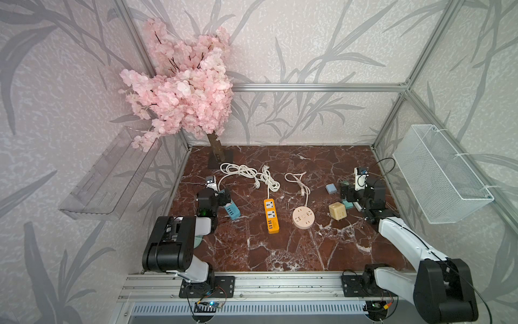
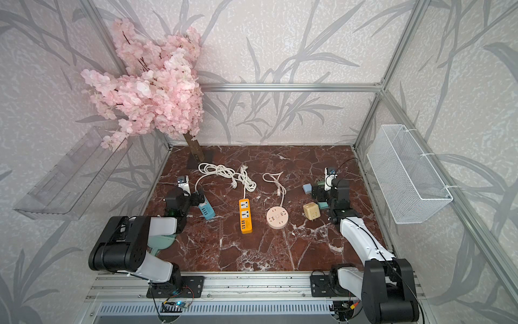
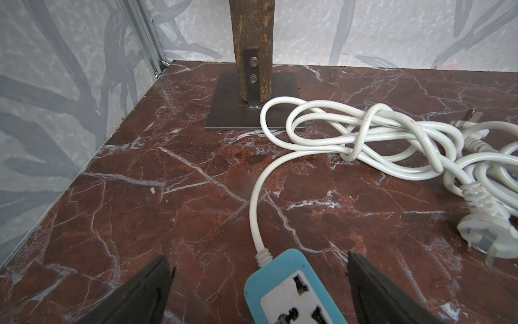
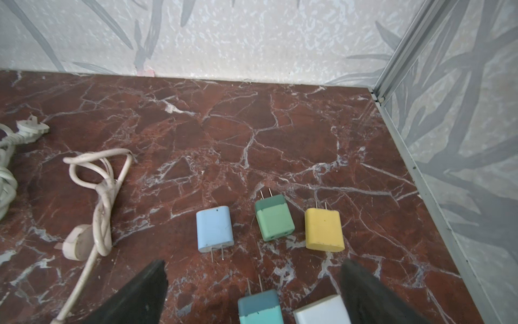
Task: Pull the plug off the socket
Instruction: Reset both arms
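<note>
My left gripper (image 3: 259,259) is spread wide and grasps nothing. Its two black fingers (image 3: 151,289) stand on either side of the cord end of the light-blue plastic power strip with a white socket face (image 3: 283,291), which lies flat on the red-brown marble-patterned table (image 3: 168,196). The strip's white cable (image 3: 253,213) runs off to a knotted bundle by the brown wooden tree trunk (image 3: 252,42).

My right gripper (image 4: 253,263) is equally released. It hangs over a teal two-pin plug (image 4: 259,307) and a white block (image 4: 322,311) just beside it. That block is cut off by the frame, so I cannot tell whether it is a plug. Beyond them a pale-blue plug (image 4: 214,228), a green plug (image 4: 274,218) and a yellow plug (image 4: 323,230) lie apart, flat on the table.

In both top views an orange power strip (image 1: 271,216) and a round pink socket disc (image 1: 303,217) lie mid-table, with a beige cube adapter (image 1: 337,211) near my right arm.
</note>
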You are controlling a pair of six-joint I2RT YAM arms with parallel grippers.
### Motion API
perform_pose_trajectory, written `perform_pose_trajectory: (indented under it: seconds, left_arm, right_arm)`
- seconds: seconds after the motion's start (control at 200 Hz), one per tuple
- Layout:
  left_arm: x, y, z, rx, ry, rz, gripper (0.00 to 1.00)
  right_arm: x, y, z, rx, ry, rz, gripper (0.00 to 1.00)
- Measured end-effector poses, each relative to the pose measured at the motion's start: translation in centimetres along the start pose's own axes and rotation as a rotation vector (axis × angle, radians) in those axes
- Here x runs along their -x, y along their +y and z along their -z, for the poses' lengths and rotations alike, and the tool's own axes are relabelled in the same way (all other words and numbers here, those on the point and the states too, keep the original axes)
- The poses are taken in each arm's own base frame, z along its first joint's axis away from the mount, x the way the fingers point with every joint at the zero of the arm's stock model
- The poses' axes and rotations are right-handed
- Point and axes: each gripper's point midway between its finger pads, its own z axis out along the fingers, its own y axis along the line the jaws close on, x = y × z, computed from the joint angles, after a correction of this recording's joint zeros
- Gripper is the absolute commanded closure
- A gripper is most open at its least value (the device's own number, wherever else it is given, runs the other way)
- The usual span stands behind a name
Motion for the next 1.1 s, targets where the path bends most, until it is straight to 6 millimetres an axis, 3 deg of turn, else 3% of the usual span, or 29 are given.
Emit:
perform_pose_trajectory:
  seconds: [0.17,0.365,0.56,1.1]
  left_arm:
    - [0.0,0.0,0.0,0.000,0.001,0.000,0.00]
    - [0.0,0.0,0.0,0.000,0.001,0.000,0.01]
    - [0.0,0.0,0.0,0.000,0.001,0.000,0.00]
    - [0.0,0.0,0.0,0.000,0.002,0.000,0.00]
  right_arm:
    - [-3.5,0.6,-1.7,0.043,0.015,0.018,0.01]
    - [-5.2,1.0,-3.4,0.061,-0.011,0.010,0.01]
    - [-4.8,1.5,-5.2,0.091,-0.093,0.007,0.01]
    - [-3.8,2.3,-5.1,0.131,-0.143,0.047,0.01]
